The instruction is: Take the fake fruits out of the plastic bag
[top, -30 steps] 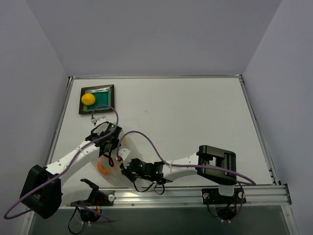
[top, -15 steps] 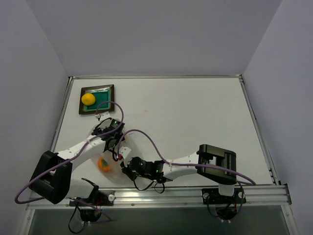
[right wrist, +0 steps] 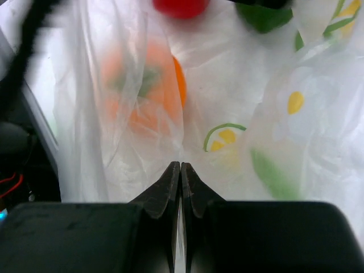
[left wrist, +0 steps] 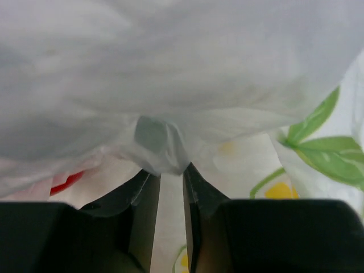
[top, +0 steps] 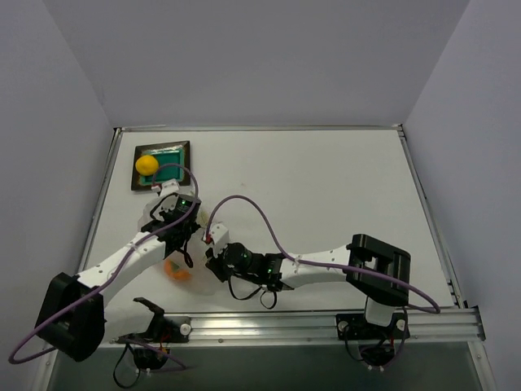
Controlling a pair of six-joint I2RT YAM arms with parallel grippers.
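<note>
— Grippers?
— The left gripper [left wrist: 169,170] pinches a fold of the plastic bag [left wrist: 170,68]. The right gripper [right wrist: 181,166] is clamped on its film, just beside the orange fruit [right wrist: 151,91] inside.
— Room?
— Bare table [top: 326,187] right of the bag. The tray [top: 163,145] holding the yellow fruit [top: 146,164] lies beyond it.

Left end effector [left wrist: 170,170] — pinching plastic bag [left wrist: 170,68] (crinkled).

Bright, even, diffuse light with faint shadows; both wrist views soft-focused, plastic bag [left wrist: 170,68] hazy white up close.
</note>
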